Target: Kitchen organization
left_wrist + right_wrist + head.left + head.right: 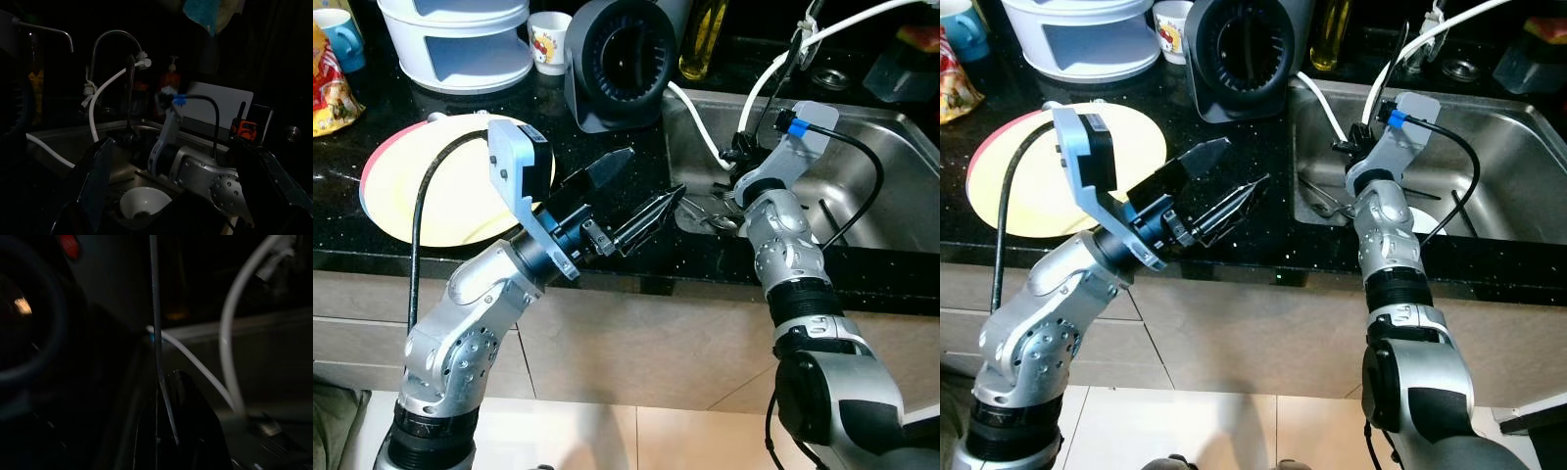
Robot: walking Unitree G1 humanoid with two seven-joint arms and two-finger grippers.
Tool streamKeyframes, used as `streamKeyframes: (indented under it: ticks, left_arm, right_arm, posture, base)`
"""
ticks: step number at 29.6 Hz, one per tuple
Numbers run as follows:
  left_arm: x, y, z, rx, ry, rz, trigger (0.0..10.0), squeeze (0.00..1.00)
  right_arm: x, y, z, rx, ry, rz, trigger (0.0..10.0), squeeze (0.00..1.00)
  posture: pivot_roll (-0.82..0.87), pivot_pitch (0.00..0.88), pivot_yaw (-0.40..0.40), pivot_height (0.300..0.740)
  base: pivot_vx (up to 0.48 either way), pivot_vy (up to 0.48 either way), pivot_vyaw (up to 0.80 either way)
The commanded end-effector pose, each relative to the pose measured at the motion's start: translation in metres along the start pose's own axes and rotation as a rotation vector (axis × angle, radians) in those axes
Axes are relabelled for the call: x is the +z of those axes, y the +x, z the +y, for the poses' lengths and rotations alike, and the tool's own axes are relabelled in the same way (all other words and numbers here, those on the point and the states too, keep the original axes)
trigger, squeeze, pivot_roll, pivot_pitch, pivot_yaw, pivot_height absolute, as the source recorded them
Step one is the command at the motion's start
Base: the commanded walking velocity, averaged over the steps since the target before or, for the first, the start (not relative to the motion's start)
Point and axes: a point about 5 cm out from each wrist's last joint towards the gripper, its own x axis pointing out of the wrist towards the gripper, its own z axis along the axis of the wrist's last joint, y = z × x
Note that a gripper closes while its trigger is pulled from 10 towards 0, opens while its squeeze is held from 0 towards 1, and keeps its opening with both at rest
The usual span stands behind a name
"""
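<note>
My left gripper (646, 191) hangs open over the black countertop (607, 147), just left of the steel sink (881, 196). Nothing is between its fingers. My right gripper (737, 162) is held level above the sink's left end. In the right wrist view a thin metal utensil handle (157, 357) rises from between its dark fingers (188, 431), which are shut on it. More metal utensils (710, 213) lie on the sink floor beside that arm. A white bowl (144, 203) sits in the sink below the right arm.
A yellow plate on a pink one (431, 186) lies on the counter to the left. Behind stand a black round appliance (622, 54), a white stacked container (460, 34), a small cup (548, 39) and an oil bottle (702, 39). A white hose (700, 127) runs into the sink.
</note>
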Motion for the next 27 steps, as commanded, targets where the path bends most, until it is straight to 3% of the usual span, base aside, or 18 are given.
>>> streamKeyframes:
  ticks: [1, 16, 27]
  left_arm:
    - [0.003, 0.003, -0.006, -0.034, 0.009, -0.002, 10.0, 0.0]
    - [-0.003, 0.004, -0.004, -0.009, 0.033, 0.041, 10.0, 0.0]
    - [-0.01, 0.003, 0.0, 0.037, 0.067, 0.073, 10.0, 0.0]
  right_arm:
    - [0.003, -0.002, -0.002, 0.008, 0.039, -0.028, 10.0, 0.0]
    - [0.004, -0.005, 0.005, 0.065, 0.064, -0.043, 10.0, 0.0]
    - [0.004, -0.006, -0.001, 0.056, -0.084, -0.009, 10.0, 0.0]
  posture:
    - [0.19, 0.111, -0.089, 0.74]
    - [0.19, 0.108, -0.093, 0.74]
    - [0.18, 0.115, -0.095, 0.74]
  base:
    - [0.45, 0.0, 0.0]
    - [0.053, 0.0, 0.0]
    - [0.0, -0.253, 0.0]
